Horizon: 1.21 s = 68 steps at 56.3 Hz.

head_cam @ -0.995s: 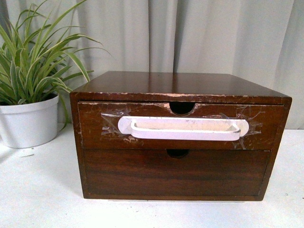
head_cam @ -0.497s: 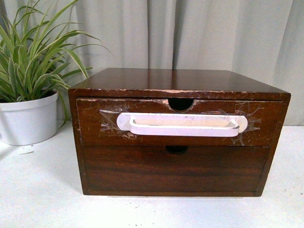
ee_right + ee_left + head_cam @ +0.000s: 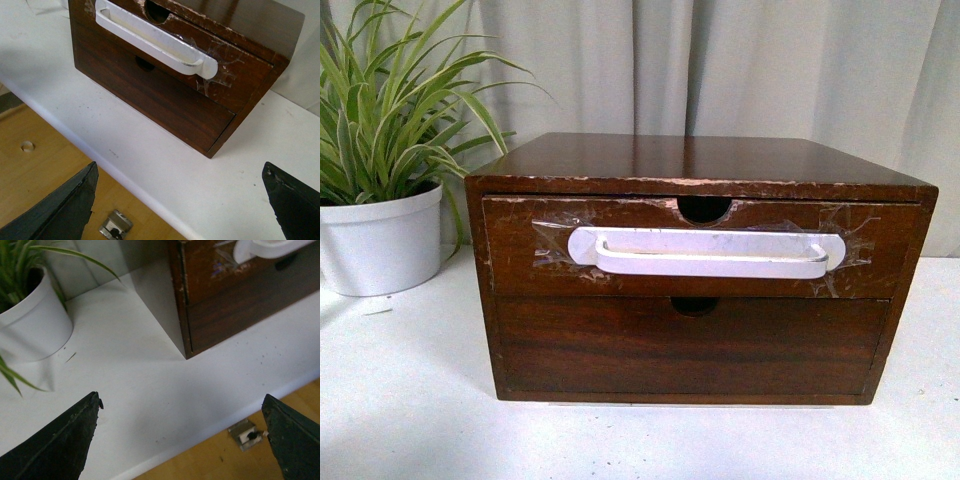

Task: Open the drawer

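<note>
**Drawer shut, both jaws spread and short of the handle**

The white surface (image 3: pixel 400 420) carries a dark wooden chest (image 3: pixel 690 160) about midway along its width, set back from the front edge. A potted plant (image 3: pixel 380 240) stands towards the far left corner. The chest has two fronts. The upper one is the drawer (image 3: pixel 515 250) to open, and it looks flush with the frame, so not yet pulled. The plain lower drawer front (image 3: pixel 690 345) has no handle.

A long white handle (image 3: pixel 710 253) is taped across the drawer, its long axis level and parallel to the surface's front edge. A half-round notch (image 3: pixel 704 208) sits just above its middle.

Both arms hang over the front edge, each with its jaws spread wide and holding nothing. The drawer lies ahead of and beyond both pairs.

The left jaws face the chest's left front corner, and only the handle's left end (image 3: pixel 270 247) shows there. The right jaws face most of the handle's length (image 3: pixel 155 42), so the right arm seems better placed. Gripping the bar would call for jaws closing across its length.
</note>
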### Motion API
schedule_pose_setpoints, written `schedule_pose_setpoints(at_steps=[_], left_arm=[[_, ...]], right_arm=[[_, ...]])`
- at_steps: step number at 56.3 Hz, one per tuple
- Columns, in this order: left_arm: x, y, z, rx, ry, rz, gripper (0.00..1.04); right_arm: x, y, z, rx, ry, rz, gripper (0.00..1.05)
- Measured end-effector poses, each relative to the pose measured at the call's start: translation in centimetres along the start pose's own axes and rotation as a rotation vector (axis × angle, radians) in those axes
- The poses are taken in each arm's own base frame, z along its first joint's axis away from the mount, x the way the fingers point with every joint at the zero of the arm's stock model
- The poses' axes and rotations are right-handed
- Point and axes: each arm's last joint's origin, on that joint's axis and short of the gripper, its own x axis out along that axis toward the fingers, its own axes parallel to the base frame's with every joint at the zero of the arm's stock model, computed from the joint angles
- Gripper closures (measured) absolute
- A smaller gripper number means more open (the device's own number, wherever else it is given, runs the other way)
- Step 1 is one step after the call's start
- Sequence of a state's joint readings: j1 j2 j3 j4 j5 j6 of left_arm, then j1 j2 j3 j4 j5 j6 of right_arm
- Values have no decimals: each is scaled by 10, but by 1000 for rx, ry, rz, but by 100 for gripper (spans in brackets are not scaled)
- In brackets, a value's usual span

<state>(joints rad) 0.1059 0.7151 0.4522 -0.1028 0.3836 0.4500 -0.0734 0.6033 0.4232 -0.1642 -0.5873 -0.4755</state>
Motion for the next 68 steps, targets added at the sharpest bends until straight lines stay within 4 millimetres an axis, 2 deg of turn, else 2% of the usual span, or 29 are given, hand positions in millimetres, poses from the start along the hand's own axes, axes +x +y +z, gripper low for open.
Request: schedule_pose_setpoints(at_steps=[9, 20, 26, 33, 46, 53, 68], left_arm=[[21, 13, 26, 205, 46, -107, 6], [46, 25, 61, 344, 51, -191, 6], [58, 22, 76, 369, 40, -262, 6], [73, 6, 92, 424, 39, -359, 6], [93, -15, 96, 474, 58, -463, 6], [102, -21, 97, 479, 61, -489, 6], [116, -38, 106, 507, 50, -547, 6]], right_arm=[[13, -9, 13, -60, 18, -10, 9], [27, -16, 28, -111, 29, -7, 9], [35, -22, 35, -129, 35, -5, 9], [45, -31, 44, -156, 66, 11, 9], [54, -37, 50, -236, 123, 52, 9], [59, -37, 49, -266, 153, 79, 9], [64, -50, 39, -269, 198, 67, 9]])
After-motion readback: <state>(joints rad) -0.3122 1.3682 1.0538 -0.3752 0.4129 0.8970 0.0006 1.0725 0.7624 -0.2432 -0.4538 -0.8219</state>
